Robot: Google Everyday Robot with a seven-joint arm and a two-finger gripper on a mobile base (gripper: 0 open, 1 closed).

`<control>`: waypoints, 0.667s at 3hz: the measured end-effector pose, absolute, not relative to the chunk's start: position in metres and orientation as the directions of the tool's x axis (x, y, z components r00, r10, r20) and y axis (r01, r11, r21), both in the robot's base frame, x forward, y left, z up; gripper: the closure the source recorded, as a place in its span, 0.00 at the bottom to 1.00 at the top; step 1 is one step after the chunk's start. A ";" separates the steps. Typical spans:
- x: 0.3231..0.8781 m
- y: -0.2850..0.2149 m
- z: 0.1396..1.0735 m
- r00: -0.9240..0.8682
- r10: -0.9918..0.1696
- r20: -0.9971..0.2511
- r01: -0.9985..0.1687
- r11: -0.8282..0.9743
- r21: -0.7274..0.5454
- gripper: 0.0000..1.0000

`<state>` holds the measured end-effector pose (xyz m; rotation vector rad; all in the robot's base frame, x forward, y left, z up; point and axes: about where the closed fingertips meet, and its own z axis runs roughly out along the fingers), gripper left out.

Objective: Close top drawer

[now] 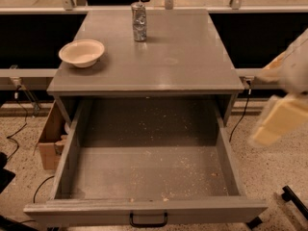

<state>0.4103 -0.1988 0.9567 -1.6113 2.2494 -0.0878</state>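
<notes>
The top drawer [144,177] of the grey cabinet is pulled far out toward me. Its inner floor is speckled with pale crumbs and holds nothing else. Its flat front [86,214] runs along the bottom of the view, with a small black bar handle [148,221] at its centre. My gripper [279,121], a pale cream shape on the arm, hangs at the right edge of the view, beside and above the drawer's right wall and apart from it. The two lower drawers are hidden under the open one.
A cream bowl [82,52] and a crushed silver can [139,21] stand on the cabinet top [183,57]. A cardboard box [49,138] sits on the floor left of the cabinet, with cables near it. A black bar [293,198] lies on the floor at lower right.
</notes>
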 end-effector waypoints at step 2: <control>0.363 -0.155 0.874 -0.300 -0.868 -0.395 -0.880 0.412 -0.237 0.64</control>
